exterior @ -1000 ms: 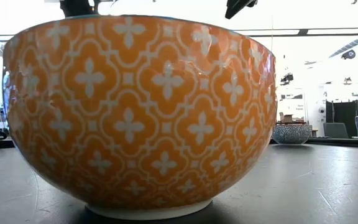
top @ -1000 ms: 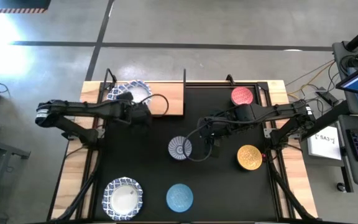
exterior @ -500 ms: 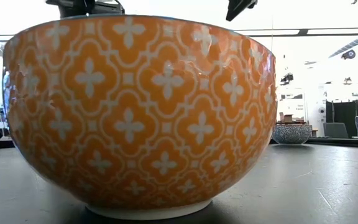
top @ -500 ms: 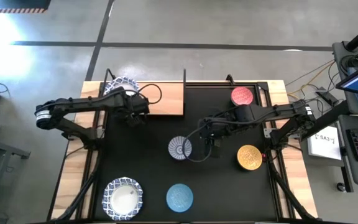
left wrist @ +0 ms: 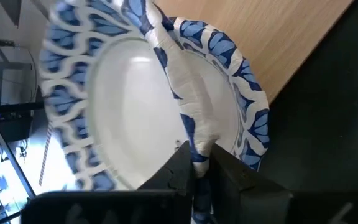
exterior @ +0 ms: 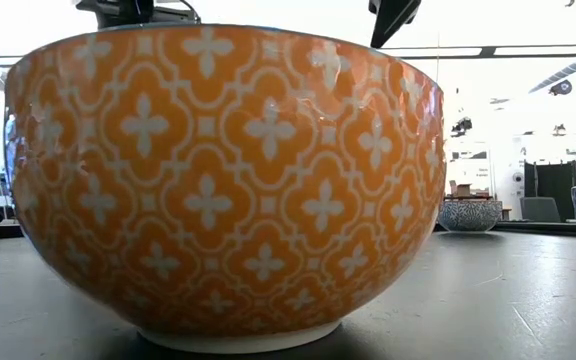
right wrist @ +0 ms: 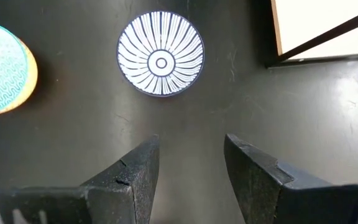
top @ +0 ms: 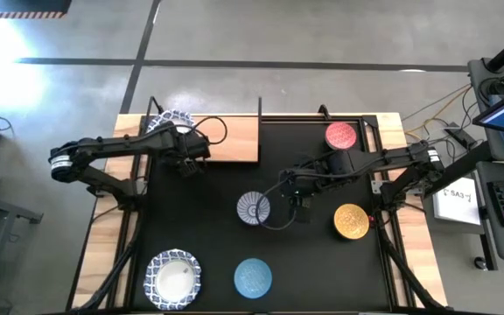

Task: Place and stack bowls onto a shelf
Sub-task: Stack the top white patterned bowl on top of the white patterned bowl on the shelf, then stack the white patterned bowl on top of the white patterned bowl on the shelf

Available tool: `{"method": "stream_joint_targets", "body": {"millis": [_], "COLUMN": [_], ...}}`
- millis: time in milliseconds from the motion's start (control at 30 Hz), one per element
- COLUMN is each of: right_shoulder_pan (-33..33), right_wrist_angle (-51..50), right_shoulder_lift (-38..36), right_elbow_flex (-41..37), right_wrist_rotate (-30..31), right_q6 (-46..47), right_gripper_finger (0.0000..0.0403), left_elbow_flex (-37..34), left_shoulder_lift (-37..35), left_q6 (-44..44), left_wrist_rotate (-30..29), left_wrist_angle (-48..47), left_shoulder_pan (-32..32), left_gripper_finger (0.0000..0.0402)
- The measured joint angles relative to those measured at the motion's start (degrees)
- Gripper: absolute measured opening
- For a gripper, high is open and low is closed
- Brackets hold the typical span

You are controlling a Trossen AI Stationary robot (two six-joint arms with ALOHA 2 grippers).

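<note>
My left gripper (top: pixel 187 150) is shut on a white bowl with a blue patterned rim (top: pixel 170 122), (left wrist: pixel 110 99) over the left end of the light-wood shelf (top: pixel 230 138). A second white bowl (left wrist: pixel 244 106) lies under it on the shelf. My right gripper (top: pixel 294 199), (right wrist: pixel 190 165) is open and empty above the black mat, right of the blue-grey radial bowl (top: pixel 253 208), (right wrist: pixel 160 53). Red (top: pixel 340 135), yellow (top: pixel 350 220), light-blue (top: pixel 253 276) and another white bowl (top: pixel 172 276) stand on the mat. My left gripper pinches the white bowl's rim (left wrist: pixel 194 152) on the side nearest the wrist, one finger inside the bowl and one outside. The fingers come from the table's right and near side, slanting down. The bowl is tilted and lies over the second white bowl on the shelf.
Thin black posts stand at the shelf's ends (top: pixel 260 109). In the low view the light-blue bowl's orange patterned wall (exterior: pixel 228 180) fills the picture, with the red bowl (exterior: pixel 468 215) far behind. The shelf's right part is bare wood. Cables and a keyboard lie beyond the table's right edge.
My left gripper has carried the white bowl toward the table's far left, onto the shelf's left end, and then kept still. My right arm has dipped a little over the mat, its fingers still open.
</note>
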Motion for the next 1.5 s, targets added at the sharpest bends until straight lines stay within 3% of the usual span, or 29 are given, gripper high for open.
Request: {"method": "stream_joint_targets", "body": {"millis": [400,733,1000,1267,1500], "right_shoulder_pan": [0.00,0.00,0.00,0.01,0.04], "right_wrist_angle": [-0.04,-0.04,-0.04,-0.04,0.04], "right_shoulder_lift": [0.00,0.00,0.00,0.00,0.00], "right_elbow_flex": [-0.79,-0.79,-0.79,-0.79,-1.83], "right_wrist_rotate": [-0.02,-0.04,-0.07,-0.09,-0.65], "right_q6": [0.39,0.42,0.35,0.24,-0.18], "right_gripper_finger": [0.0169,0.0169,0.0169,0.0169,0.0169], "left_elbow_flex": [-3.31,-5.48,-0.41,0.97,0.92], "left_shoulder_lift": [-0.02,-0.02,-0.02,-0.02,-0.09], "left_q6": [1.27,-0.77,-0.53,-0.72,-0.06], "left_wrist_rotate": [-0.02,0.61,9.78,26.81,31.68], "left_wrist_angle": [1.75,0.02,-2.08,1.98,10.88], "left_shoulder_pan": [0.17,0.04,0.04,-1.44,-7.61], "left_gripper_finger": [0.0112,0.0152,0.0160,0.0160,0.0160]}}
